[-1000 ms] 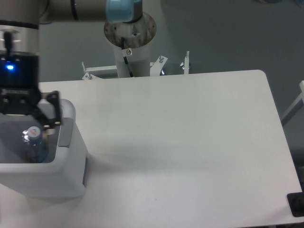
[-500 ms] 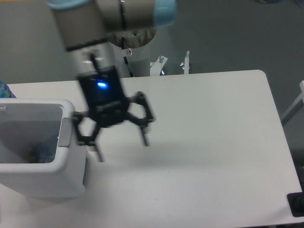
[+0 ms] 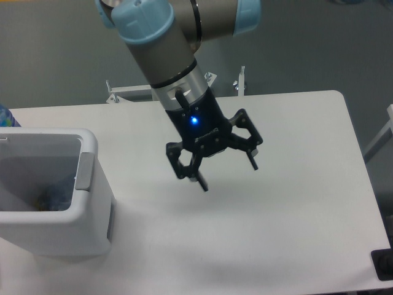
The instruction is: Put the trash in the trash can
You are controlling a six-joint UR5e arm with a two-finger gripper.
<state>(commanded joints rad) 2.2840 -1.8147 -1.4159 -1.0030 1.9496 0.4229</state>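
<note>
Trash: only a dim bluish and yellowish heap (image 3: 49,198) shows at the bottom of the trash can (image 3: 86,184), low against its inner wall. It looks like the crushed bottle lying inside; the paper sheet cannot be made out in there, too dark and small to tell.

Trash can stands at the bench's left edge, well to the left of the hand and a little below it in frame.

Hand (image 3: 226,173): fingers spread wide, nothing between them, tilted and hanging above the middle of the bench (image 3: 295,203). Blue indicator light lit on its body.

Change: a second ago the hand was down over the can with the bottle's cap visible between its fingers. Half a second ago it was already beside the can's right wall, empty and blurred with motion. Now it is farther right and clear of the can.

Reading: the bottle has been released into the can. No other trash lies on the bench around the hand, so the task looks finished or very nearly so.
</note>
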